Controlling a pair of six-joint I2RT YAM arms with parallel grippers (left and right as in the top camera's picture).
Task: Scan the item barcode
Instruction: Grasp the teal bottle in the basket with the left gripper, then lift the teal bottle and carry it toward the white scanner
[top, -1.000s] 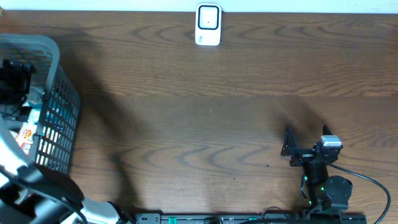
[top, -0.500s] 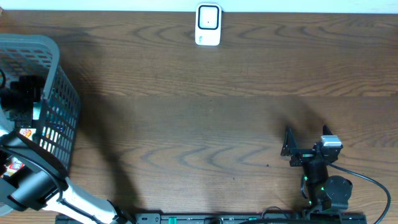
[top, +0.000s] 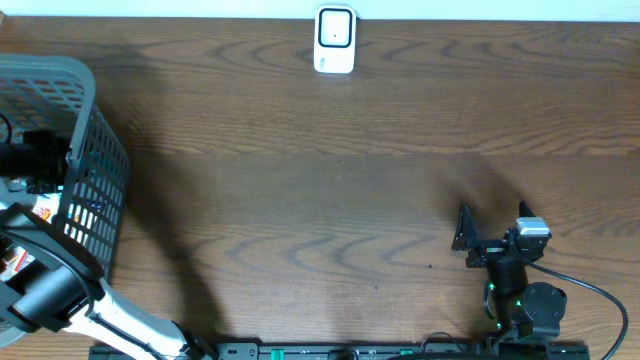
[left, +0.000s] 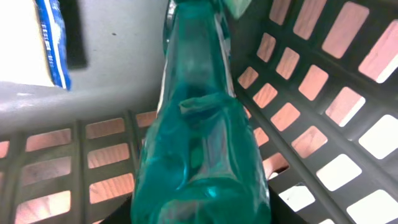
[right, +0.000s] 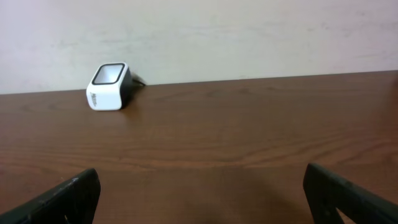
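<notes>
The teal bottle sits inside the gray basket at the left end of the counter, beside the mesh wall. The left pincer is down in the basket; it has closed on the teal bottle. The right pincer stands wide open and empty, facing the white scanner.
</notes>
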